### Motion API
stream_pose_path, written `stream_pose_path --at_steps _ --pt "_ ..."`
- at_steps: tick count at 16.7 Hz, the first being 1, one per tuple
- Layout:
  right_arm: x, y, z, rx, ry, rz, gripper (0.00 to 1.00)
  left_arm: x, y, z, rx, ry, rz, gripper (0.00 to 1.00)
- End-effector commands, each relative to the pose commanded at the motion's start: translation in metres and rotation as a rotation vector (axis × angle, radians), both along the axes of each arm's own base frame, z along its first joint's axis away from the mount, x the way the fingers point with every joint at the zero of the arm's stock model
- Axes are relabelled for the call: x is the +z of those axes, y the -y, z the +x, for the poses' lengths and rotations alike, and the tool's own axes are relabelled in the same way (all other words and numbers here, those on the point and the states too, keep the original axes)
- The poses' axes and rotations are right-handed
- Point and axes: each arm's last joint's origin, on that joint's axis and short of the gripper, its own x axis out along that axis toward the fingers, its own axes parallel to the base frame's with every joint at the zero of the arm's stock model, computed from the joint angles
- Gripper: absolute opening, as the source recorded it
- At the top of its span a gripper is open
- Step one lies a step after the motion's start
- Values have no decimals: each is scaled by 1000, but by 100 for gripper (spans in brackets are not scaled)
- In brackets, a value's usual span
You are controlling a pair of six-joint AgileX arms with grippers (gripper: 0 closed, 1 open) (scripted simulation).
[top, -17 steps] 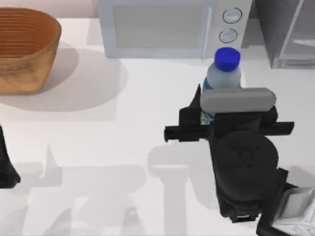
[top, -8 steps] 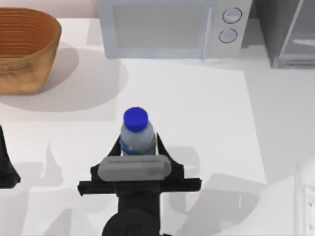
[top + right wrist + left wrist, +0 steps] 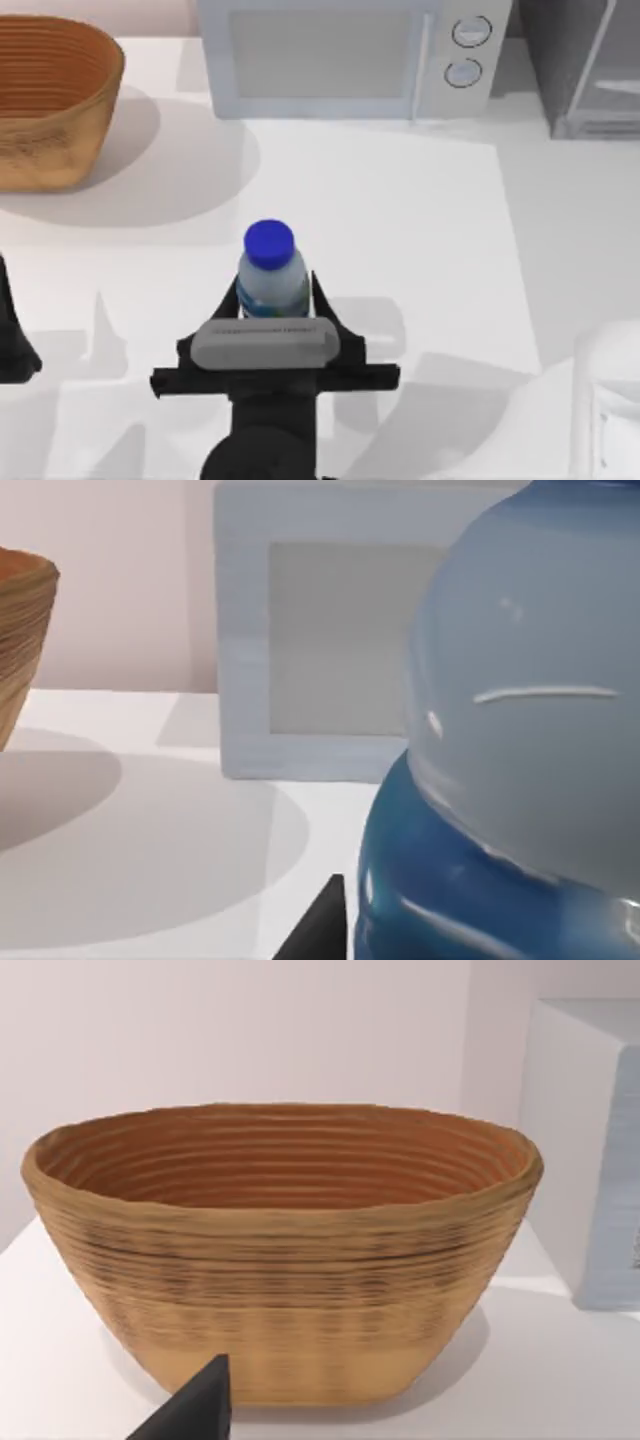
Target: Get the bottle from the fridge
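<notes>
The bottle (image 3: 271,280) stands upright between the two dark fingers of the right gripper (image 3: 274,300), which is clenched on its body just under the blue cap (image 3: 269,244). This spot lies well in front of the microwave (image 3: 345,55), toward the near side of the white table (image 3: 400,220), a little to the left of the microwave's middle. From the right wrist view the bottle (image 3: 510,750) looms very close, its pale upper body above the blue label band (image 3: 450,890), with one dark fingertip (image 3: 318,925) just beside it.

The microwave sits at the far edge of the table, its two round dials (image 3: 468,50) on its right end. Just to the right of the microwave, in the far right corner, stands the fridge (image 3: 585,65), dark grey with a lighter framed door panel, well apart from the bottle. Well to the left of the microwave sits a woven basket (image 3: 50,100), and nothing stands between the basket and the bottle. The left wrist view faces that basket (image 3: 280,1250) straight on, with the microwave's side (image 3: 590,1150) just beyond it.

The left arm (image 3: 12,335) is parked at the table's left edge, well to the left of the microwave and nearer than the basket; whether its fingers are parted or closed cannot be told.
</notes>
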Motion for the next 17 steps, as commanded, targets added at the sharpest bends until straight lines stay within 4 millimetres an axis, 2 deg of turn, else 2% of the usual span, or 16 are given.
stream_pose_path --at_steps 6,10,17 --pt "-28 -1 46 1 0 3 0 0 0 0 0 0 0 100" --pt "-29 -1 49 2 2 7 0 0 0 0 0 0 0 100" --pt "-29 -1 49 2 2 7 53 0 0 0 0 0 0 100"
